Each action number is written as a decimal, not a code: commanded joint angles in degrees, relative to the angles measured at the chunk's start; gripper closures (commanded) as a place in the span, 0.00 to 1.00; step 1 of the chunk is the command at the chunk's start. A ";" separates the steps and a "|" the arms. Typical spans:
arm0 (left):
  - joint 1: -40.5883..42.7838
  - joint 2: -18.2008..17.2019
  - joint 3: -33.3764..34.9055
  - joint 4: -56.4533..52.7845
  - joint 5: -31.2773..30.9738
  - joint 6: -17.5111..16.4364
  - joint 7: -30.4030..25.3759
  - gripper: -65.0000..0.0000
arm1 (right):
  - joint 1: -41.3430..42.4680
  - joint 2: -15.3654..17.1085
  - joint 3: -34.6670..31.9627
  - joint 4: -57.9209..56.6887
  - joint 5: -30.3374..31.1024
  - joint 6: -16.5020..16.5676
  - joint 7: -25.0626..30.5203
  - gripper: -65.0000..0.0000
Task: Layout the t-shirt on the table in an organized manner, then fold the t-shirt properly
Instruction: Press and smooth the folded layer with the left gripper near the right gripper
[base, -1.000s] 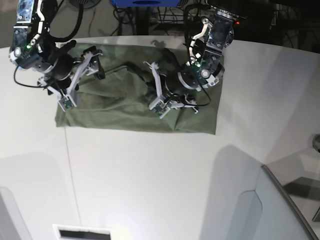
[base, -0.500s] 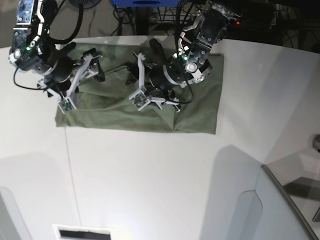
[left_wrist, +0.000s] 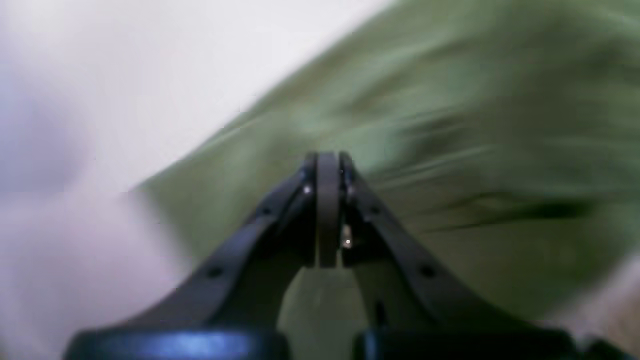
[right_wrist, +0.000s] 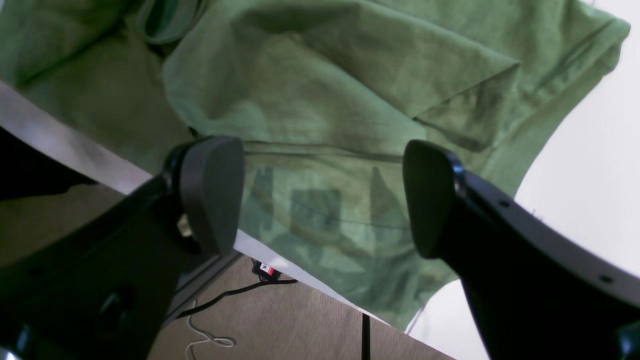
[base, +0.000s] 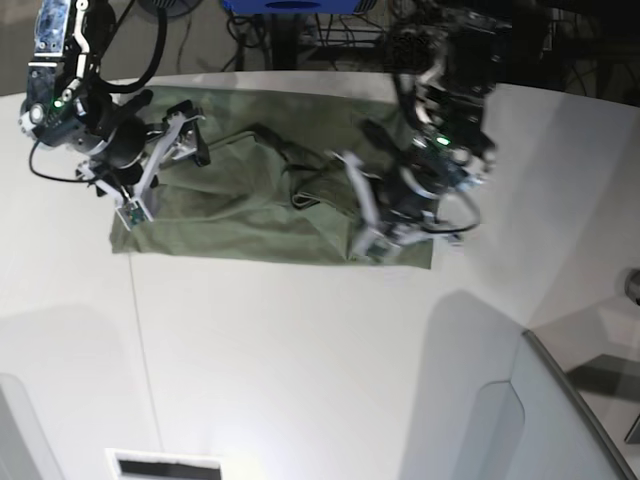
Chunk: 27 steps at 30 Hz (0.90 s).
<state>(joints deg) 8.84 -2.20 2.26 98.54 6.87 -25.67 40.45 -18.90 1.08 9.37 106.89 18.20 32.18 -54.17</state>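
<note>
The olive-green t-shirt (base: 230, 210) lies spread as a wide rectangle along one edge of the white table (base: 300, 350), with rumpled folds across its middle. My left gripper (base: 375, 135) hangs over the shirt's right part. In the blurred left wrist view this gripper (left_wrist: 327, 165) is shut, its pads pressed together with no cloth showing between them, above the t-shirt (left_wrist: 475, 125) and the table (left_wrist: 125, 60). My right gripper (base: 195, 130) stands open over the shirt's left end. The right wrist view shows this gripper (right_wrist: 322, 195) wide open above the t-shirt (right_wrist: 325, 85), holding nothing.
A grey angled panel (base: 560, 420) rises at the lower right. A thin dark seam (base: 140, 350) runs down the table. The shirt's edge runs close to the table edge above carpet with cables (right_wrist: 300, 320). White table (right_wrist: 590, 165) lies beside the shirt.
My left gripper has gone from open to shut and has swung right, from the shirt's middle to its right part. The folds in the middle have shifted. The right arm has barely moved.
</note>
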 joint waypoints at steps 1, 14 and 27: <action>-0.80 0.48 -2.57 -0.30 -0.94 -0.31 -1.02 1.00 | 0.30 0.19 0.08 0.93 0.92 0.21 0.85 0.28; -5.10 -1.28 -8.90 -16.65 -1.73 -0.57 -9.98 1.00 | 0.04 0.19 0.08 0.93 0.92 0.21 0.85 0.28; -2.73 -1.28 -5.12 -16.65 -6.04 -0.48 -9.90 1.00 | -0.14 0.19 0.08 0.93 0.92 0.21 0.85 0.28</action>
<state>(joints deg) 6.31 -3.51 -2.81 80.77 1.45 -25.89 31.46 -19.14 1.06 9.37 106.85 18.24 32.16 -54.17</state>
